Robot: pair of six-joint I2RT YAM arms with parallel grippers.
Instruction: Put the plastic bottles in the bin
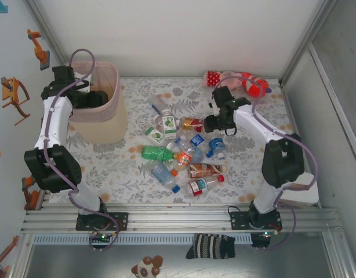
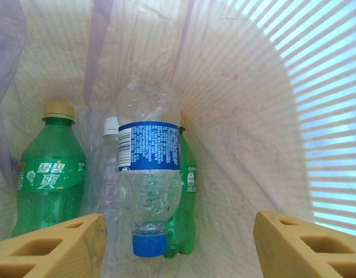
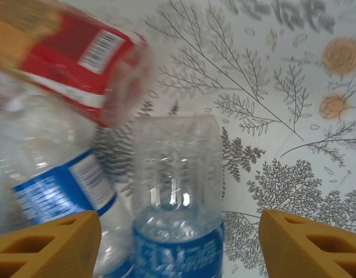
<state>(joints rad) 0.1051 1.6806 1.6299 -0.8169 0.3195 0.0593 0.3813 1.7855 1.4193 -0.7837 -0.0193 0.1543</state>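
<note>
Several plastic bottles [image 1: 178, 153] lie in a heap on the floral cloth mid-table. The pale pink bin [image 1: 105, 124] stands at the far left. My left gripper [image 1: 91, 98] reaches down inside it. In the left wrist view that gripper [image 2: 178, 243] is open, nothing between its fingers. Below it in the bin [image 2: 253, 116] lie a clear blue-labelled bottle [image 2: 149, 156], a green one [image 2: 50, 174] and a second green one [image 2: 186, 191]. My right gripper [image 1: 215, 124] hovers over the heap. It [image 3: 178, 243] is open astride a clear blue-labelled bottle [image 3: 178, 191], fingers not touching it.
A pink-and-red plush toy [image 1: 239, 81] lies at the far right edge of the cloth. A red-labelled bottle [image 3: 79, 52] and another blue-labelled one [image 3: 50, 174] crowd the right gripper's left side. A striped sock [image 1: 210, 246] hangs over the front rail.
</note>
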